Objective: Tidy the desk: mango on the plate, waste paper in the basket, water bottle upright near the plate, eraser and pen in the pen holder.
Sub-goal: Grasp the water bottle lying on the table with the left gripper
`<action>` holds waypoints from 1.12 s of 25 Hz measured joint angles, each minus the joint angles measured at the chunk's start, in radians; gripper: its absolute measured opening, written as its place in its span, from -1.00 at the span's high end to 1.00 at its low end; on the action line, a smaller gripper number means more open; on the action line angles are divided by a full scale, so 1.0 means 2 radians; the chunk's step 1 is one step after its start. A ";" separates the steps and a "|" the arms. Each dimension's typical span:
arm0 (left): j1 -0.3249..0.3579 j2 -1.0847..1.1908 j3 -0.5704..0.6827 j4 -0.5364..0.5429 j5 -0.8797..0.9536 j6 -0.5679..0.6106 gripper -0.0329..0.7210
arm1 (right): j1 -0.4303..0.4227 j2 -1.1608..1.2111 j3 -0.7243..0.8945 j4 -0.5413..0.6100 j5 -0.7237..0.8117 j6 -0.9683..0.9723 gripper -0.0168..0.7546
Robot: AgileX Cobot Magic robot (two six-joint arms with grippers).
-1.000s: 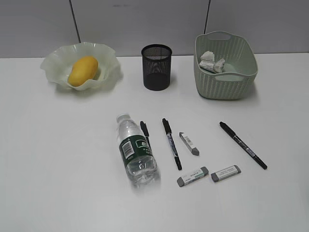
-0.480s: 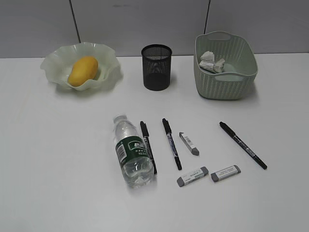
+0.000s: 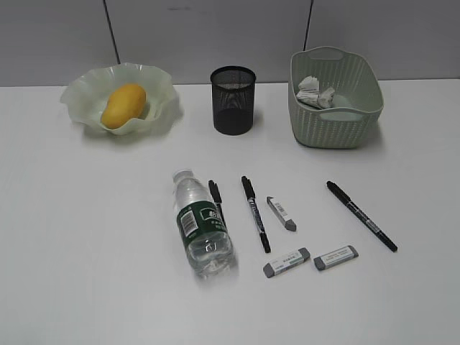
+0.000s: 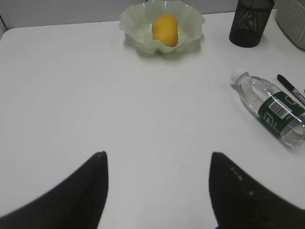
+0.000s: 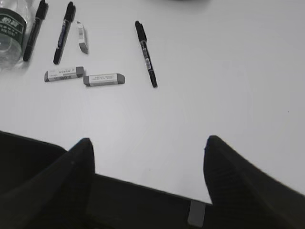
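Clear water bottle point(image 4: 271, 107), well beyond left pincer point(image 4: 157, 188)

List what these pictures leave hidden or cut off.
- Exterior view: the water bottle covers part of the leftmost pen.
- Exterior view: pen holder interior, screened by mesh.
- Left wrist view: basket cut by the edge.
- Right wrist view: bottle cut by the corner.
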 joint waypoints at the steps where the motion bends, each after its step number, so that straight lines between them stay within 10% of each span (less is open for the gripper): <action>1: 0.000 0.000 0.000 0.000 0.000 0.000 -0.43 | 0.000 -0.014 0.000 0.000 0.000 0.000 -0.50; 22: 0.000 0.000 0.001 -0.002 0.000 0.000 -0.43 | -0.002 -0.104 0.000 -0.001 0.001 0.004 -0.50; 28: 0.000 0.000 0.001 -0.013 0.000 0.000 -0.43 | -0.059 -0.104 0.001 0.001 0.001 0.004 -0.50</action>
